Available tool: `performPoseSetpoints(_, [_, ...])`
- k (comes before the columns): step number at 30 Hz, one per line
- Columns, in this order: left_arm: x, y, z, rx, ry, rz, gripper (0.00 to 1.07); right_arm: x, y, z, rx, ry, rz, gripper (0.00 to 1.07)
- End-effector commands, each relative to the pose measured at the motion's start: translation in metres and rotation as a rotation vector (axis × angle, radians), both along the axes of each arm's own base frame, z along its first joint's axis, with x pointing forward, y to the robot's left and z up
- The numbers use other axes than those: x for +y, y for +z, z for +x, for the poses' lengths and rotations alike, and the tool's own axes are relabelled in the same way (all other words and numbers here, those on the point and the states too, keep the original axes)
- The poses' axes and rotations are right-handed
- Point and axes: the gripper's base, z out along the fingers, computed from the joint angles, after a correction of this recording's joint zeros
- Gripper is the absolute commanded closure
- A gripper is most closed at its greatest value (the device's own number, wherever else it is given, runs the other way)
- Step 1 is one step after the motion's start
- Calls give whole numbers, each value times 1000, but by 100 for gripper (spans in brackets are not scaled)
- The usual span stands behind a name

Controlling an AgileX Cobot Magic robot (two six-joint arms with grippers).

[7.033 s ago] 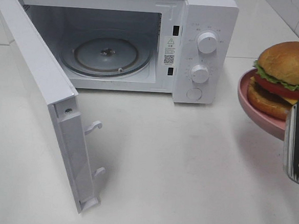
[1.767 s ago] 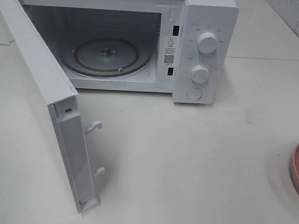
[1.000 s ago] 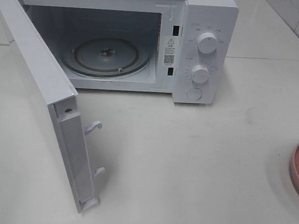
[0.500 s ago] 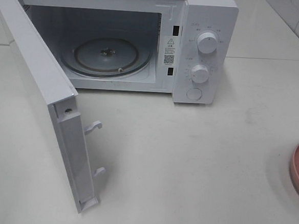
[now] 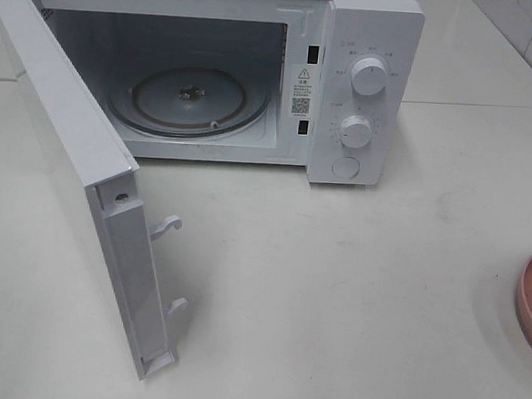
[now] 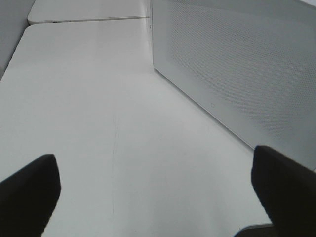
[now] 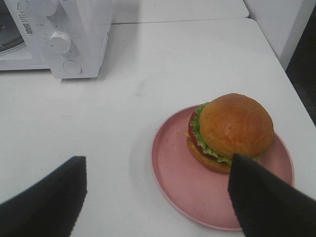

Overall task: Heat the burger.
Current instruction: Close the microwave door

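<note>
Now burger (image 7: 232,132) on pink plate (image 7: 173,177), below spread, empty right gripper (image 7: 155,197).

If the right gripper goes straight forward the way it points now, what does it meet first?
Most likely the pink plate and the burger on it: both lie only partly between the open right gripper fingers. Depth is hard to judge.

Burger (image 7: 232,131) on pink plate (image 7: 170,170), gripper (image 7: 155,197) open above, w/ microwave (image 7: 74,34) behind.
</note>
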Motion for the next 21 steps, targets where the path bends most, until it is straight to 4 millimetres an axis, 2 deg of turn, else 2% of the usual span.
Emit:
performPoseSetpoints(1, [0,0,0,-16,2,-5,9,0,-1,-4,-26,-2,-9,31])
performPoseSetpoints(21, [0,0,0,-16,2,-5,9,0,-1,-4,-26,-2,-9,32])
